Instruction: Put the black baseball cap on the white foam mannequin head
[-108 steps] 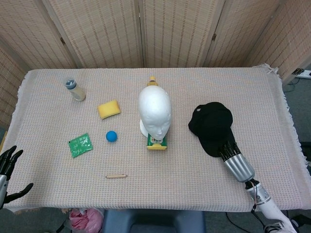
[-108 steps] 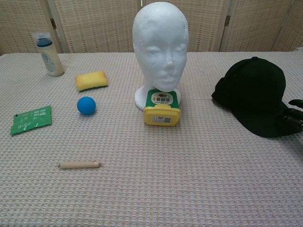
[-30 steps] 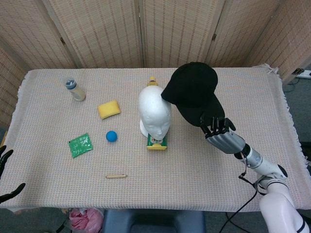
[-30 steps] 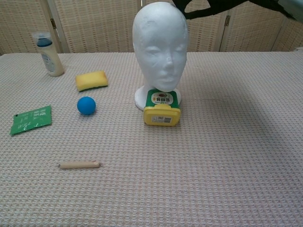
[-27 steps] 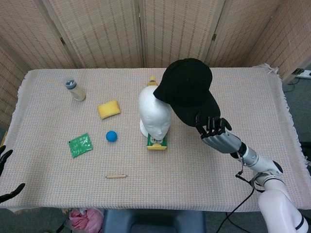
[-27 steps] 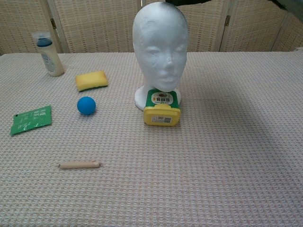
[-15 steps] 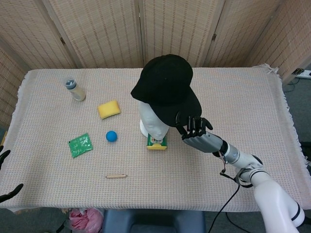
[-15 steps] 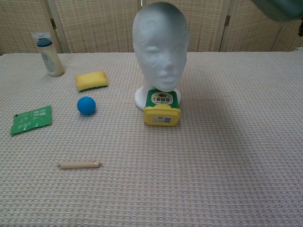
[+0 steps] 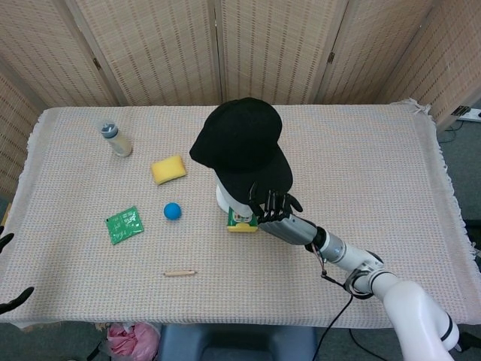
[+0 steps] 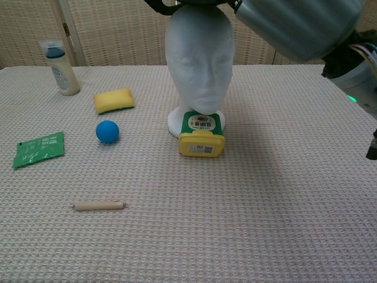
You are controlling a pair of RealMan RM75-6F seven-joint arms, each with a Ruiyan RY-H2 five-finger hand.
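The black baseball cap (image 9: pixel 240 144) sits over the top of the white foam mannequin head (image 10: pixel 199 65), hiding all but the head's base (image 9: pixel 222 197) in the head view. In the chest view only the cap's lower edge (image 10: pixel 168 5) shows at the top of the frame, above the bare face. My right hand (image 9: pixel 275 206) grips the cap's brim on the near right side, and its forearm (image 10: pixel 300 26) crosses the upper right of the chest view. My left hand (image 9: pixel 10 295) is at the table's near left corner, fingers apart and holding nothing.
A yellow-green box (image 9: pixel 242 220) stands right in front of the mannequin's base. To the left lie a yellow sponge (image 9: pixel 169 168), a blue ball (image 9: pixel 173 210), a green packet (image 9: pixel 125 224), a wooden stick (image 9: pixel 180 272) and a small bottle (image 9: pixel 116 139).
My right hand has carried the cap left and up from beside the mannequin head until it sits on the crown. The left hand has hardly moved.
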